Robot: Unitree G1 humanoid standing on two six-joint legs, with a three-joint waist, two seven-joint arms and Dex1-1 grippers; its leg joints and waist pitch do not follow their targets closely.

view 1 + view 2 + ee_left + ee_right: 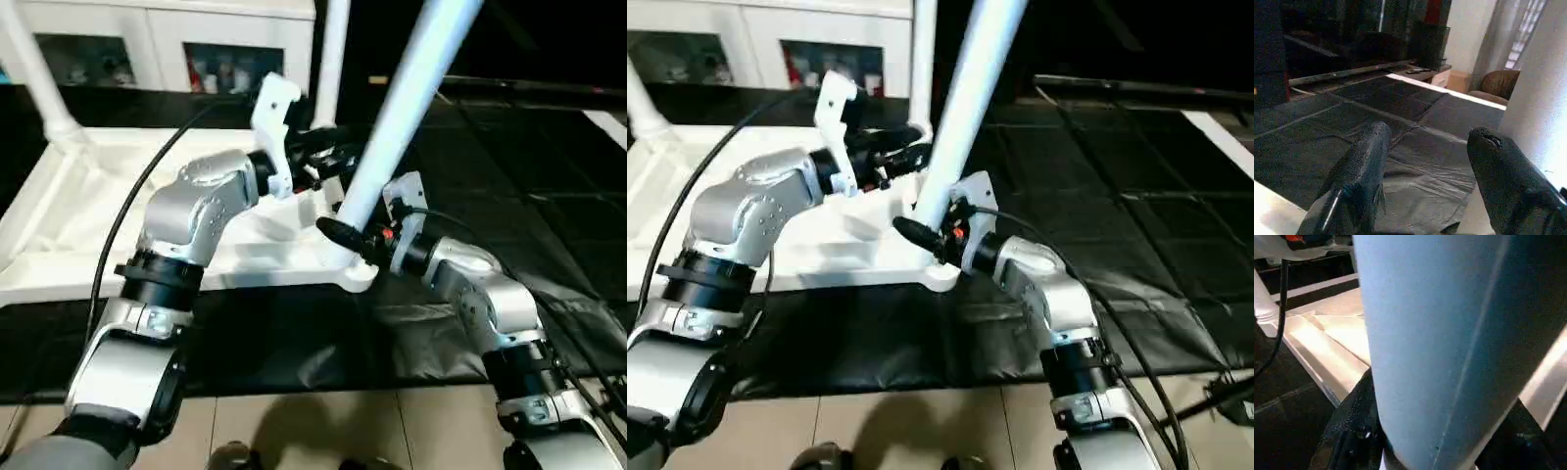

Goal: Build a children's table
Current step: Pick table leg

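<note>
We are fitting a leg (402, 108) into the near corner socket (345, 266) of the upturned table top (69, 211), which lies on the dark mat (294, 343); two other legs already stand in the far corners. Our right gripper (345, 235) is clamped around the leaning leg just above the socket, while our left gripper (318, 147) hangs beside it, jaws apart and empty. Next, we judge, the leg must be straightened and pressed home.
</note>
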